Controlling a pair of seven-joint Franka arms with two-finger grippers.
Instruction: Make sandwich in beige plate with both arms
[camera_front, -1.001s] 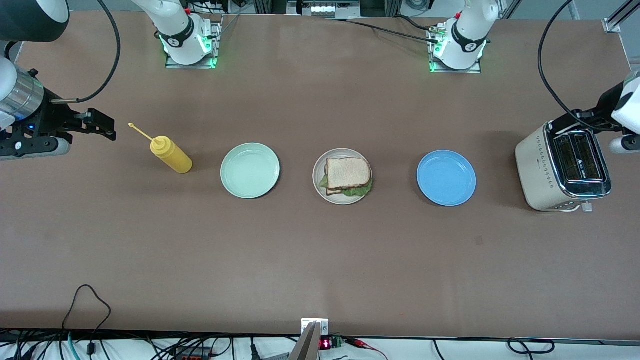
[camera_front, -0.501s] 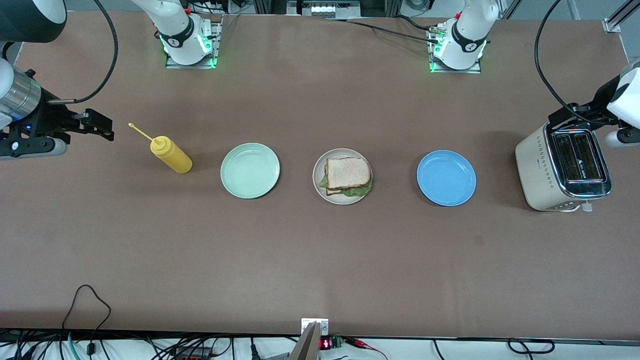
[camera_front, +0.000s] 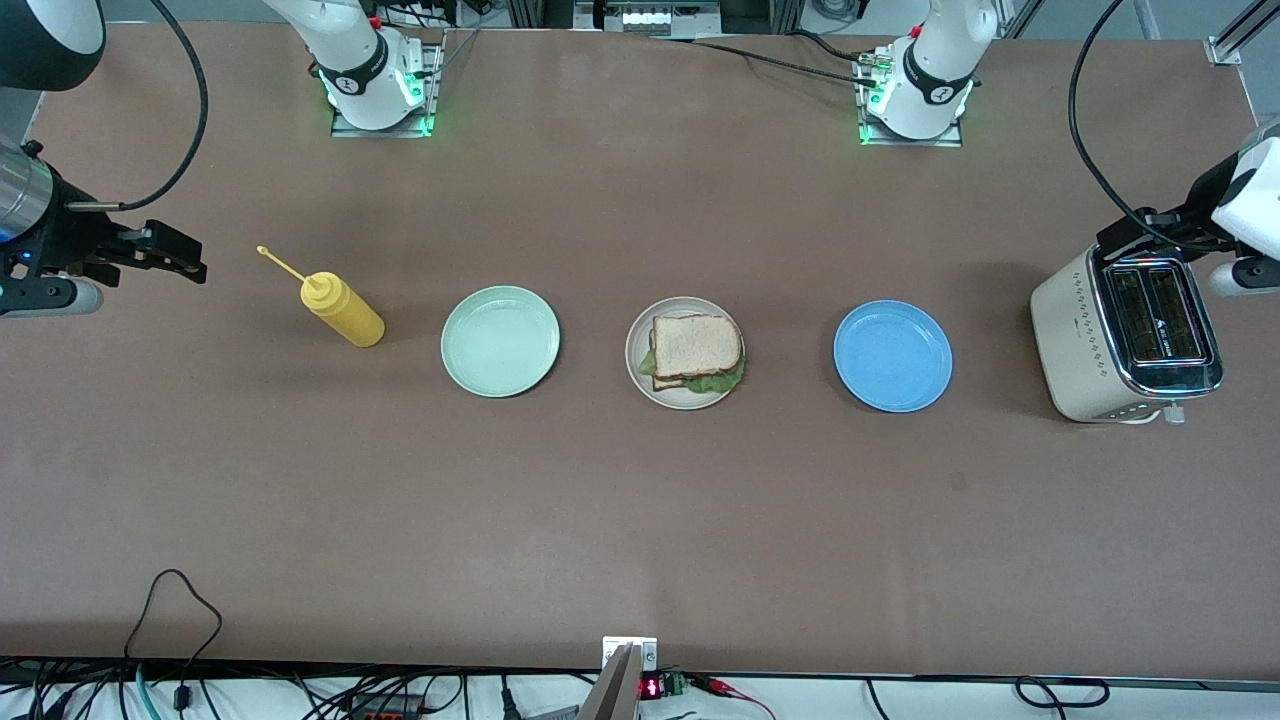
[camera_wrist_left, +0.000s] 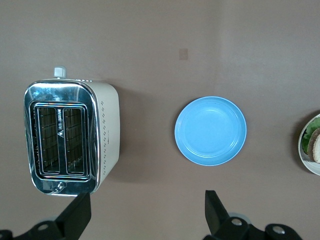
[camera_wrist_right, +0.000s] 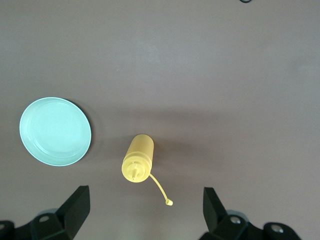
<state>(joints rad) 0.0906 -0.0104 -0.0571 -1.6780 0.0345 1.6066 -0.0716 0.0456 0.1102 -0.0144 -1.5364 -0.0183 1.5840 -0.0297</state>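
The sandwich (camera_front: 696, 352) sits assembled on the beige plate (camera_front: 685, 400) at the centre of the front view: a slice of bread on top, ruffled green lettuce showing at its lower edge, and a second slice beneath. The plate rests on the brown worktop (camera_front: 640, 520), in a row with the other dishes. A mint green plate (camera_front: 500, 341) lies beside it toward the right arm's end, and a blue plate (camera_front: 892, 356) beside it toward the left arm's end; all three are apart from one another, and both of those plates hold nothing.

Toward the middle left of the front frame, a yellow squeeze bottle (camera_front: 341, 309) stands just beside the mint green plate, its thin nozzle pointing to the upper left. At the middle right edge of the frame stands a cream and chrome toaster (camera_front: 1125, 340) with two slots.

The right pincer (camera_front: 165, 252) is at the left edge of the front view, over the worktop near the bottle. In the right wrist view its fingers (camera_wrist_right: 75, 210) stand wide apart, gripping nothing, with the bottle in view between them. The left pincer (camera_front: 1150, 232) hangs above the upper edge of the toaster; its fingers (camera_wrist_left: 217, 215) are likewise spread wide and hold nothing.
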